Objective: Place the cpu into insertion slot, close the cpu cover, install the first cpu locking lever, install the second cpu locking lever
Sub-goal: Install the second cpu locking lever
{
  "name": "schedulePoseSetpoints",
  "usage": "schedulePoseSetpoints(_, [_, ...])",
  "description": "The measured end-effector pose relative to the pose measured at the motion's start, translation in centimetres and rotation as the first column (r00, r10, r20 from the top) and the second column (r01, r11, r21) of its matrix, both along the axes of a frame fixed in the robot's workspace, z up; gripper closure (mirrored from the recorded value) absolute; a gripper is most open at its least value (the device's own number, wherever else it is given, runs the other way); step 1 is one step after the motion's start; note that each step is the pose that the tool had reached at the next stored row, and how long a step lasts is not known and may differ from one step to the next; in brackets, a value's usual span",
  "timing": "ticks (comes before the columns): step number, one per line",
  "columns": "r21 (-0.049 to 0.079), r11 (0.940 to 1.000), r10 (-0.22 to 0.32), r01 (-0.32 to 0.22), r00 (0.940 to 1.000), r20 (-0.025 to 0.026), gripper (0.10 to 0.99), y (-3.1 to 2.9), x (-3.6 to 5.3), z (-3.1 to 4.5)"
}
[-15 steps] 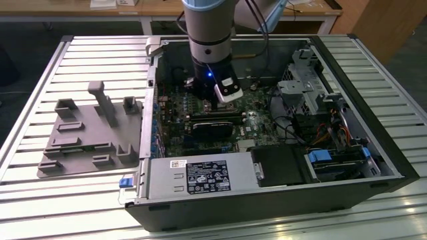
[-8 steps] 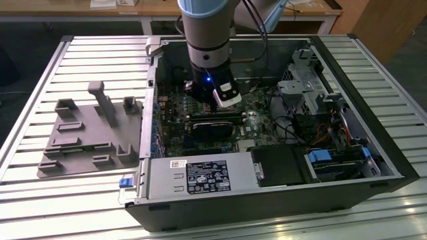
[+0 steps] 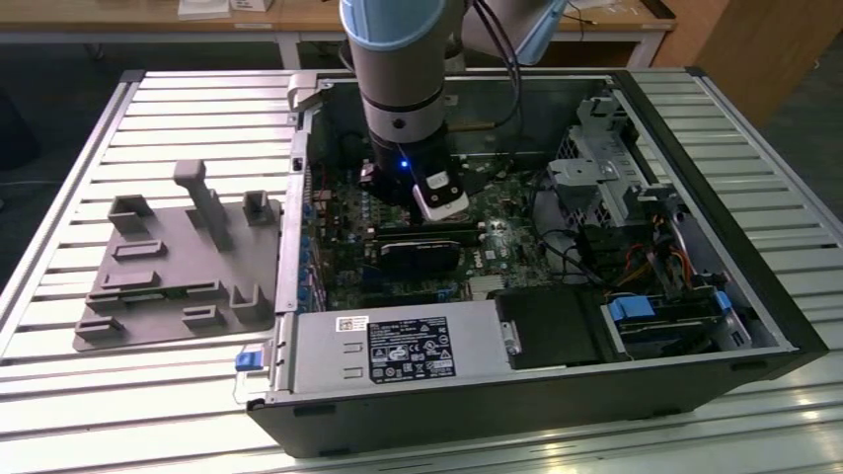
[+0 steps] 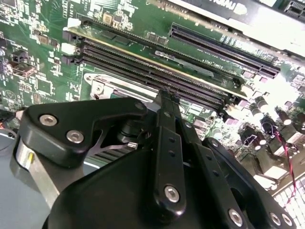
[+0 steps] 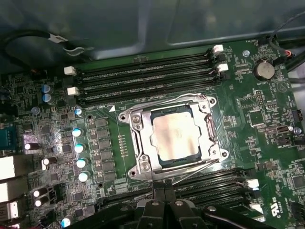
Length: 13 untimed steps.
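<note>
A: Slatted metal tabletop (image 3: 132,395), an open computer case (image 3: 554,395) lying on it, a grey moulded fixture (image 3: 172,286) just beside the case on the exterior view's left. Wooden benches (image 3: 197,25) along the back of the room.

B: And the arm (image 3: 402,89) drops straight down into the case, over the green motherboard (image 3: 336,257).

A: The exterior view hides the socket behind the arm. The first wrist view gives it plainly: the cpu (image 5: 174,138), silvery top up, sits in the insertion slot (image 5: 198,160), with the cpu cover (image 5: 143,148) closed down around it as a metal frame.

B: Long black memory slots (image 5: 143,78) on either side of it, a row of small capacitors (image 5: 80,148) nearby.

A: The gripper (image 5: 164,193) sits at the edge of that picture, near the socket, not touching the chip.

B: The second wrist view looks along the black fingers (image 4: 167,143) from behind, tips pressed together, clenched on nothing, over the slots (image 4: 157,71).

A: A corner of the socket frame (image 4: 102,86) peeks out there.
</note>
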<state>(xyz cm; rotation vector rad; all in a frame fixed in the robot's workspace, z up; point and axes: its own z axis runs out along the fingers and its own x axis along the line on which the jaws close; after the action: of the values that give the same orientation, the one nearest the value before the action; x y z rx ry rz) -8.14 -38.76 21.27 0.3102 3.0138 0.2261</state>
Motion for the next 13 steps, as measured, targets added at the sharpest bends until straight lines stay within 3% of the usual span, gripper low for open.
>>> schedulePoseSetpoints(6, [0.040, 0.9992, 0.000, 0.000, 1.0000, 0.0018, 0.984, -0.33, -0.15, -0.39])
schedulePoseSetpoints(13, [0.057, 0.9984, 0.000, 0.000, 1.0000, 0.0038, 0.984, -0.43, -0.81, -0.82])
